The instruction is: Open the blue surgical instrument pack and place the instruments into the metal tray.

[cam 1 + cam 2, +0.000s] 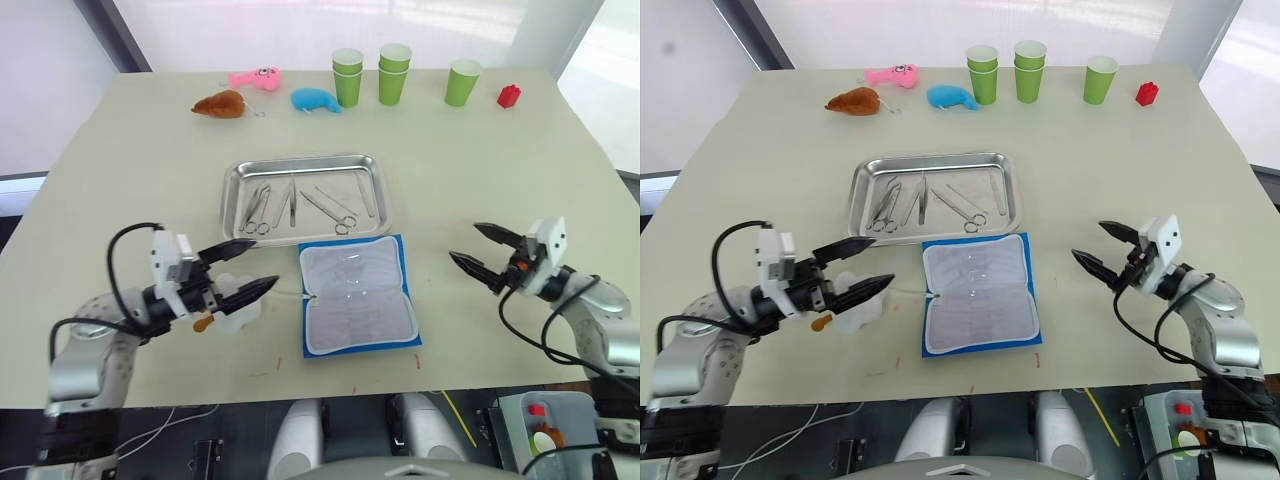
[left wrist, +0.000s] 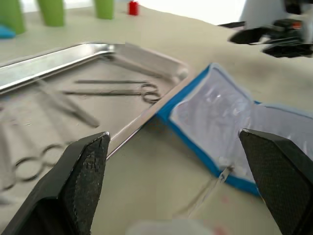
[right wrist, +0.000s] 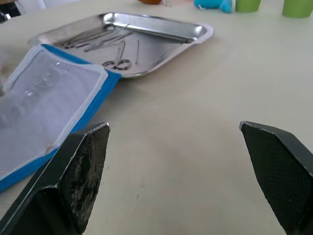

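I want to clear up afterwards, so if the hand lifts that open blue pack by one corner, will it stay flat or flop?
The blue surgical instrument pack would probably flop: it looks like thin fabric lying open with a centre fold. It likely feels light, since the instruments lie in the metal tray.

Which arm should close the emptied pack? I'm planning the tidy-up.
Probably left: the left gripper is open, nearer the pack, beside its zipper edge. The right gripper stands farther off. Instruments lie in the tray.
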